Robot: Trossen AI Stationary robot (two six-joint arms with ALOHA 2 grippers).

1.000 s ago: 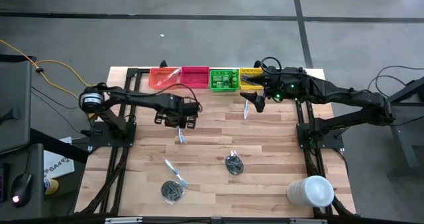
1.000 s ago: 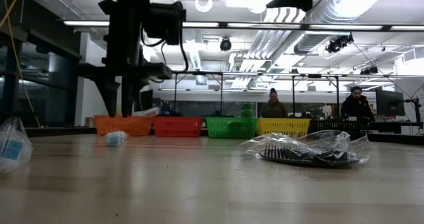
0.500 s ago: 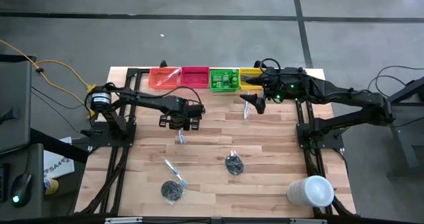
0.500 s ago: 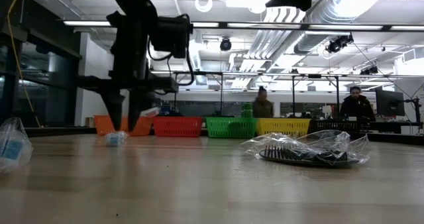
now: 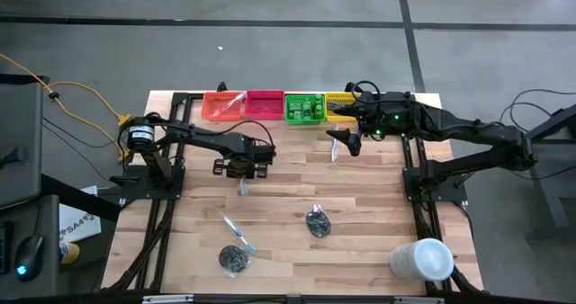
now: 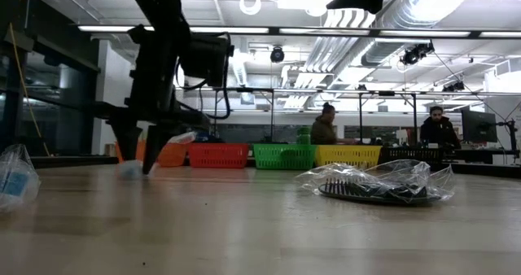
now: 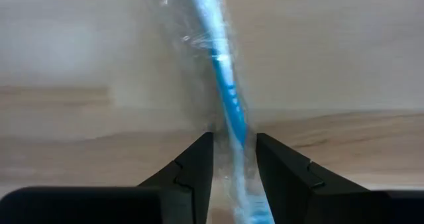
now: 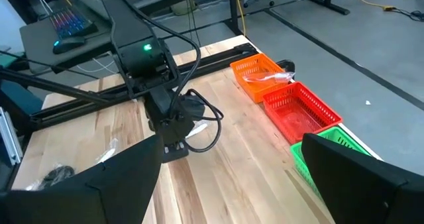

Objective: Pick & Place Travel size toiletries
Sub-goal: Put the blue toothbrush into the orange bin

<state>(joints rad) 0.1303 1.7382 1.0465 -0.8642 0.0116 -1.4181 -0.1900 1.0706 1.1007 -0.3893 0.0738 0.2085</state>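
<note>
On a wooden worktable (image 5: 360, 196), the left gripper (image 5: 241, 171) is down over a clear-wrapped toothbrush (image 7: 222, 85), its two dark fingers (image 7: 192, 168) parted and straddling the blue handle without yet pinching it, as the left wrist view shows; the low view puts the fingertips at or just above the tabletop. This toothbrush lies just in front of the orange bin (image 5: 221, 104), toward the middle of the table. The step in hand looks to be the grasp, and doing it well likely means closing squarely across the handle rather than on loose wrapper alone, since the film could slip or tear, then lifting straight up before travelling. Farther from the orange bin, toward the table's near edge, a second wrapped toothbrush (image 5: 236, 232) and a dark round bundle (image 5: 233, 259) wait; another dark bundle (image 5: 317, 221) lies to their right. Along the back edge, the red bin (image 5: 265, 103), green bin (image 5: 304, 107) and yellow bin (image 5: 340, 102) run rightward from the orange one. The right gripper (image 5: 345, 140) hangs in front of the yellow bin, its fingers spread wide and empty in its wrist view. A large white cylinder (image 5: 421, 259) stands at the corner most distant from the orange bin.
</note>
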